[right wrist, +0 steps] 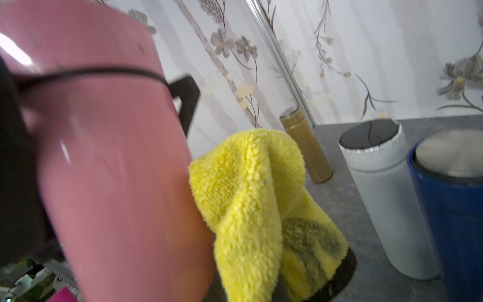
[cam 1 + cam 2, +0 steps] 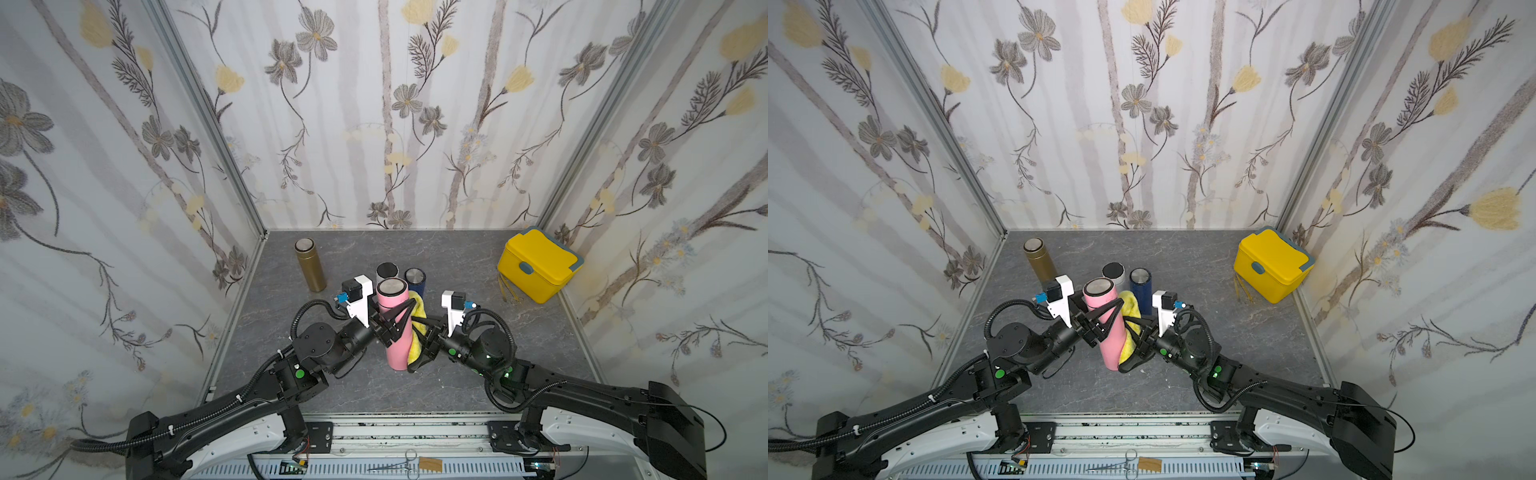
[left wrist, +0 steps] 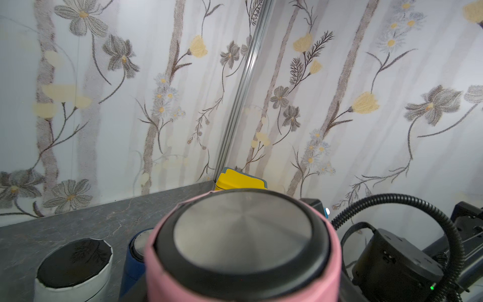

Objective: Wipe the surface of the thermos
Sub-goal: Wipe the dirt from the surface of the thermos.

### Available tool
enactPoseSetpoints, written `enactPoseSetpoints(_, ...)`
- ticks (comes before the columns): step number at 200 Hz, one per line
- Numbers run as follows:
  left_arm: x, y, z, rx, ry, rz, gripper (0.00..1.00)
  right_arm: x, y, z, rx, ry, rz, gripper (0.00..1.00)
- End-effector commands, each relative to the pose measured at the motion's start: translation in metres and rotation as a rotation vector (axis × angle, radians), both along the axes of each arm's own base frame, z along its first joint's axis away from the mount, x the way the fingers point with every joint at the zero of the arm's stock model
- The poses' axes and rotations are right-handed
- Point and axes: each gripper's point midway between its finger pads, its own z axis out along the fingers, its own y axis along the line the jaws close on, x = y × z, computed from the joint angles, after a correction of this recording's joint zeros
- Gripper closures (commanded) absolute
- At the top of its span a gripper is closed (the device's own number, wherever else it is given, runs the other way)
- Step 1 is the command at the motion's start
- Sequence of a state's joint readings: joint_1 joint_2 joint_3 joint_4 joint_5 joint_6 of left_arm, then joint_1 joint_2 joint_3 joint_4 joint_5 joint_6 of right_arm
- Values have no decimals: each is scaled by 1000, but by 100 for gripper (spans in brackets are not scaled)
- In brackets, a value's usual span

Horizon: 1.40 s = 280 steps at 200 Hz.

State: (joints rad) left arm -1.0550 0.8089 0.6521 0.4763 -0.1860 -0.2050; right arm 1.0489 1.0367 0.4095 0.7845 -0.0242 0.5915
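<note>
Your left jaws clamp the pink thermos mid-bench | right jaws pinch yellow cloth against it | white flask, blue flask close behind | front bench open.

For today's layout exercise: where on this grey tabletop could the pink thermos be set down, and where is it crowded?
Free: the stretch of tabletop between the blue thermos and the yellow box, and the near strip in front of the pink thermos. Crowded: the middle, where white thermos, blue thermos, yellow cloth and both arms cluster.
</note>
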Motion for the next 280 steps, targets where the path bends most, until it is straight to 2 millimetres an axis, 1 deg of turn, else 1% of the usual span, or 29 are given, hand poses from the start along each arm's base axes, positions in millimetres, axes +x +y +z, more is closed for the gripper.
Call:
enactPoseSetpoints(1, -4, 21, 19, -35, -147, 73, 100, -9, -9, -11, 44, 26, 20, 100)
enactPoseSetpoints(8, -13, 20, 18, -19, -196, 41, 100, -10, -12, -16, 48, 27, 20, 100)
enactPoseSetpoints(21, -30, 19, 19, -6, -278, -25, 100, -12, -16, -9, 69, 13, 19, 100)
enactPoseSetpoints(31, -36, 19, 19, -7, -304, -51, 100, -13, -16, 7, 80, -16, 21, 100)
enactPoseSetpoints(44, -39, 20, 20, -10, -317, -61, 100, -13, -14, 35, 93, -53, 24, 100)
enactPoseSetpoints(58, -46, 15, 14, 15, -368, -89, 100, -16, -10, 63, 109, -94, 49, 100)
enactPoseSetpoints(66, -49, 13, 10, 29, -404, -98, 100, -19, -7, 74, 126, -111, 72, 100)
enactPoseSetpoints(73, -50, 11, 6, 39, -432, -102, 100, -21, -5, 78, 140, -117, 88, 100)
enactPoseSetpoints(84, -50, 11, 3, 48, -462, -96, 100, -22, 1, 75, 151, -103, 112, 100)
enactPoseSetpoints(94, -47, 9, -2, 62, -480, -99, 100, -23, 5, 62, 152, -78, 128, 100)
enactPoseSetpoints(105, -48, 6, -7, 71, -508, -125, 100, -21, 7, 40, 146, -40, 131, 100)
enactPoseSetpoints(110, -48, 6, -9, 69, -519, -139, 100, -21, 7, 26, 139, -16, 134, 100)
enactPoseSetpoints(120, -47, 5, -13, 65, -531, -165, 100, -21, 4, 6, 143, 16, 127, 100)
enactPoseSetpoints(133, -41, 3, -17, 65, -529, -194, 100, -21, -1, -14, 144, 44, 114, 100)
enactPoseSetpoints(138, -37, 3, -18, 65, -523, -201, 100, -21, -3, -17, 146, 47, 114, 100)
enactPoseSetpoints(144, -33, 2, -21, 67, -516, -212, 100, -21, -4, -17, 146, 44, 115, 100)
enactPoseSetpoints(154, -31, -1, -26, 81, -523, -242, 100, -21, -5, -10, 144, 26, 111, 100)
enactPoseSetpoints(164, -34, -3, -31, 93, -556, -274, 100, -20, -6, 4, 143, -1, 103, 100)
enactPoseSetpoints(181, -43, -1, -32, 78, -619, -296, 100, -16, -9, 28, 135, -33, 70, 100)
enactPoseSetpoints(194, -44, -4, -35, 87, -627, -311, 100, -15, -11, 46, 137, -60, 52, 100)
enactPoseSetpoints(209, -44, -8, -39, 114, -641, -327, 100, -18, -11, 55, 151, -82, 70, 100)
enactPoseSetpoints(219, -44, -9, -42, 126, -660, -331, 100, -19, -8, 49, 148, -73, 84, 100)
enactPoseSetpoints(226, -46, -10, -45, 133, -677, -340, 100, -18, -5, 39, 139, -54, 85, 100)
enactPoseSetpoints(246, -53, -8, -47, 127, -720, -362, 100, -13, -2, -3, 107, 24, 78, 100)
enactPoseSetpoints(255, -54, -8, -48, 129, -724, -373, 100, -13, -4, -18, 109, 47, 77, 100)
enactPoseSetpoints(265, -54, -9, -49, 135, -725, -378, 100, -15, -5, -23, 121, 41, 84, 100)
enactPoseSetpoints(274, -54, -10, -52, 143, -725, -386, 100, -15, -5, -21, 123, 35, 87, 100)
enactPoseSetpoints(280, -54, -10, -52, 146, -727, -389, 100, -14, -4, -15, 119, 24, 85, 100)
